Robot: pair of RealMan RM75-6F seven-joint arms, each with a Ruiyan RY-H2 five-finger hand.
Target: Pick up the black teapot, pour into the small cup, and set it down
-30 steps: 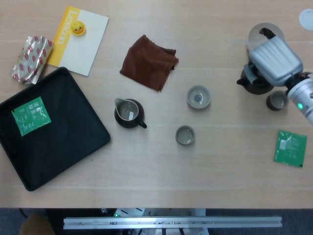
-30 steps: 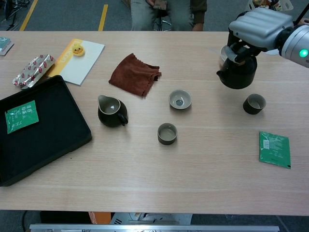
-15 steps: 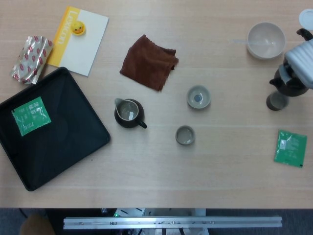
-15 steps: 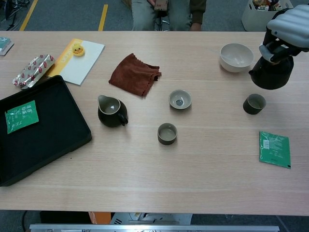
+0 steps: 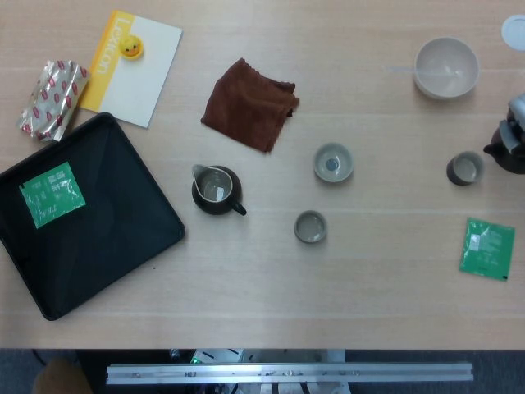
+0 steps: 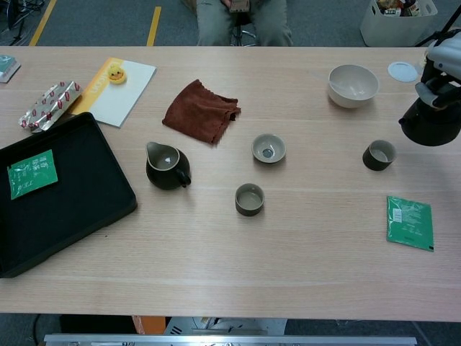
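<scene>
The black teapot (image 6: 431,124) is at the far right edge, just right of a small dark cup (image 6: 379,154), with its spout pointing left toward that cup. My right hand (image 6: 444,66) grips the teapot from above at its handle, and most of the hand is cut off by the frame. In the head view only a sliver of the teapot (image 5: 512,156) and the right hand (image 5: 518,109) shows beside the small dark cup (image 5: 465,168). I cannot tell whether the teapot touches the table. My left hand is out of both views.
A white bowl (image 6: 353,85) stands behind the cup. A green packet (image 6: 410,222) lies in front of it. Two more cups (image 6: 269,148) (image 6: 250,199), a black pitcher (image 6: 167,166), a brown cloth (image 6: 201,110) and a black tray (image 6: 86,209) lie to the left.
My right hand has carried the teapot to the right, from in front of the white bowl to the table's right edge beside the small dark cup. The bowl is now uncovered.
</scene>
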